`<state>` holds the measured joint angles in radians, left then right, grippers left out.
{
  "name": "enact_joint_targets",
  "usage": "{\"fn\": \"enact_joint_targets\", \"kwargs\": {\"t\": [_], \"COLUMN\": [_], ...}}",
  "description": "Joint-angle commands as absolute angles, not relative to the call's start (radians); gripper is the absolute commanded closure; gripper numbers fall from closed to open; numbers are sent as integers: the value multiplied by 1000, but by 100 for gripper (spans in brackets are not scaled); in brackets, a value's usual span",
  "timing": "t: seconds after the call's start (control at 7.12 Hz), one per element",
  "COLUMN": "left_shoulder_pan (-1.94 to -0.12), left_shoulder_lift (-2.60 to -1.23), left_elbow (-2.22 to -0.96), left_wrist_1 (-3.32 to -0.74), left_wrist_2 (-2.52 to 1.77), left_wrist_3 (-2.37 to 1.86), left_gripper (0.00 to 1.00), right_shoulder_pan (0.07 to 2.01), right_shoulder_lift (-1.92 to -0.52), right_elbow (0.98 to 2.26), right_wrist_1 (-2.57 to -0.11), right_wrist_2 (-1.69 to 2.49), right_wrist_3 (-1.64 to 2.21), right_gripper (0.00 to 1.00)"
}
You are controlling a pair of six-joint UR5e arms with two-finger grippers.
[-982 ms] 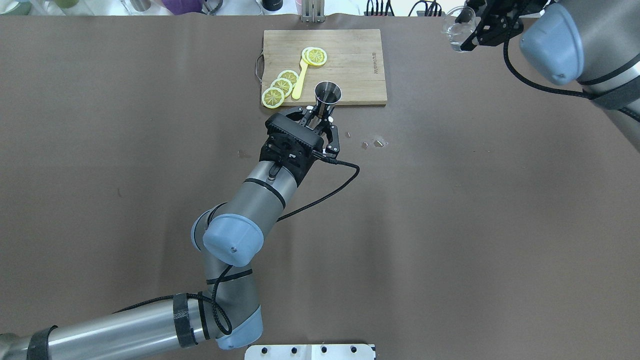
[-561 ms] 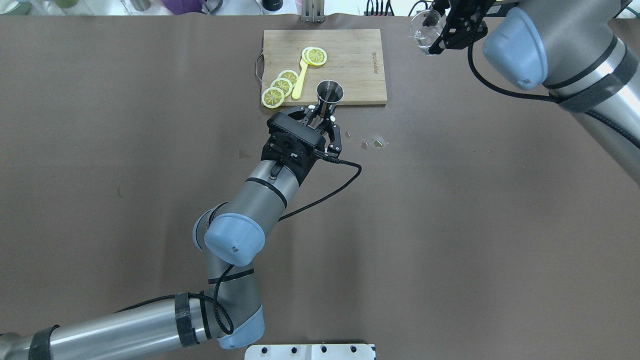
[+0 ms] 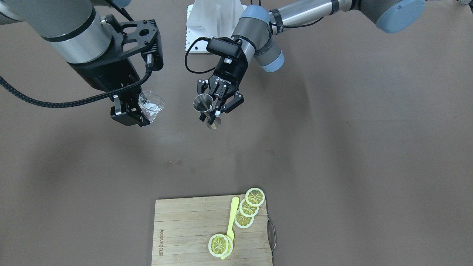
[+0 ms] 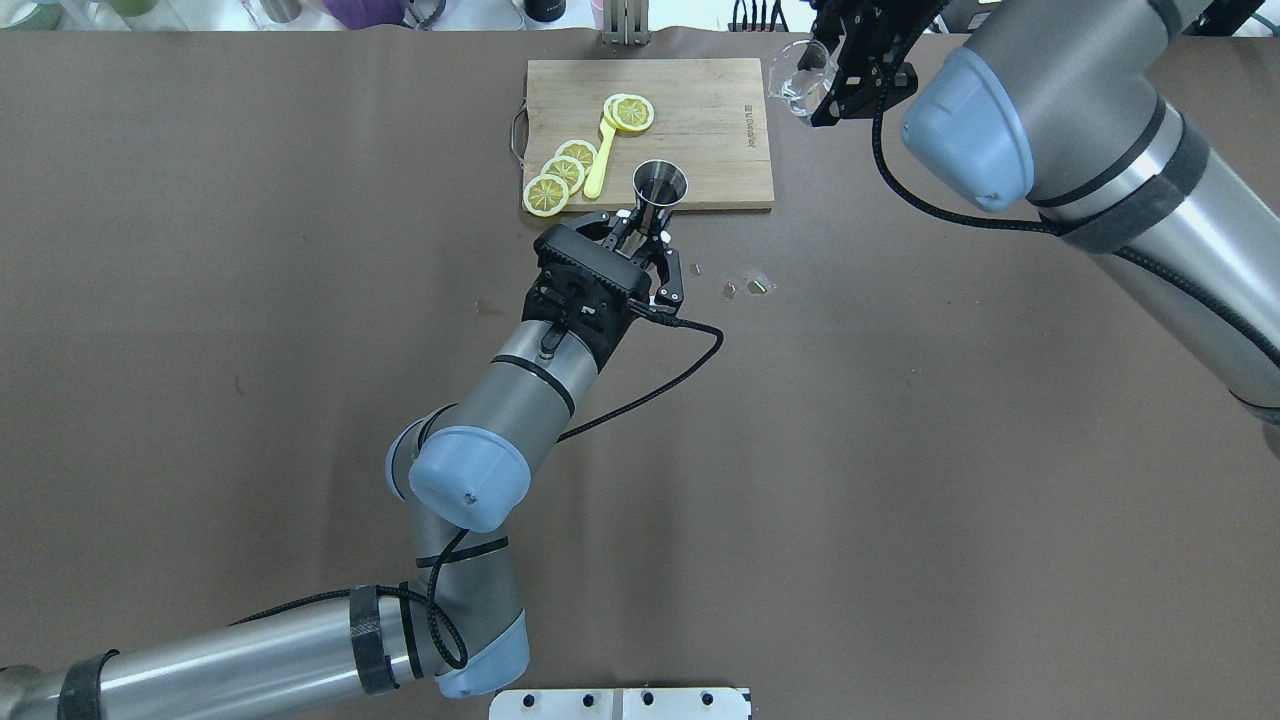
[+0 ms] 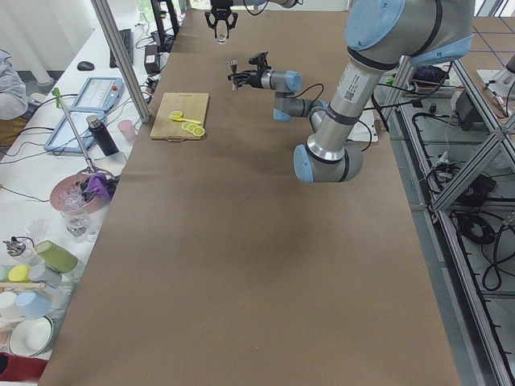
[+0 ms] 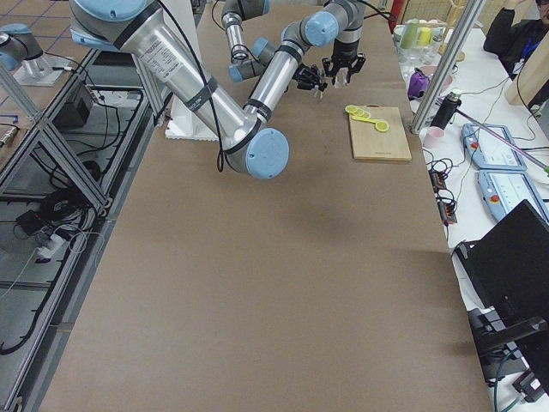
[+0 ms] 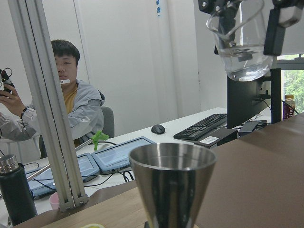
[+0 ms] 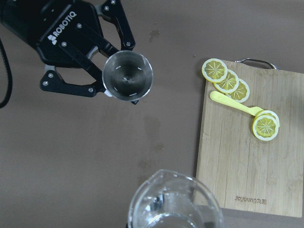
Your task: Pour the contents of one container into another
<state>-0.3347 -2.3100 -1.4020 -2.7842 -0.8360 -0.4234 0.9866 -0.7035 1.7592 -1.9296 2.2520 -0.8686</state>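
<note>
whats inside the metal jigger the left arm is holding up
Looking straight down into the metal jigger, only bare shiny metal shows down to its narrow bottom; no liquid is evident. The left gripper covers its waist, and the lower cone's inside is hidden.

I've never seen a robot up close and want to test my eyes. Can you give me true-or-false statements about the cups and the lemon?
1. The left gripper holds a metal cup upright. True.
2. The right gripper holds a clear glass with liquid in it. True.
3. The glass is pouring into the metal cup. False: it is held apart, off to one side.
4. The lemon slices are inside the glass. False: they lie on the wooden board.
</note>
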Motion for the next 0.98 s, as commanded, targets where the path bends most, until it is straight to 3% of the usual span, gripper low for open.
{"fn": "enact_joint_targets", "kwargs": {"t": [0.0,0.84], "left_shoulder_pan": [-334,-336], "left_shoulder_lift": [-2307,-2307], "left_elbow": [-1402,-1402], "left_wrist_1": [-2784,-2786], "left_wrist_2": [-836,-836], "left_wrist_3": [-422,-422], "left_gripper": [100,100], "right_shoulder_pan": [956,881], "right_shoulder_lift": [-666,-574], "right_elbow": [1743,1680], "right_wrist_1": [-1976,-2065], "right_wrist_2": [2217,2135], "right_wrist_3": [-870,-870], "right_gripper": [100,100]}}
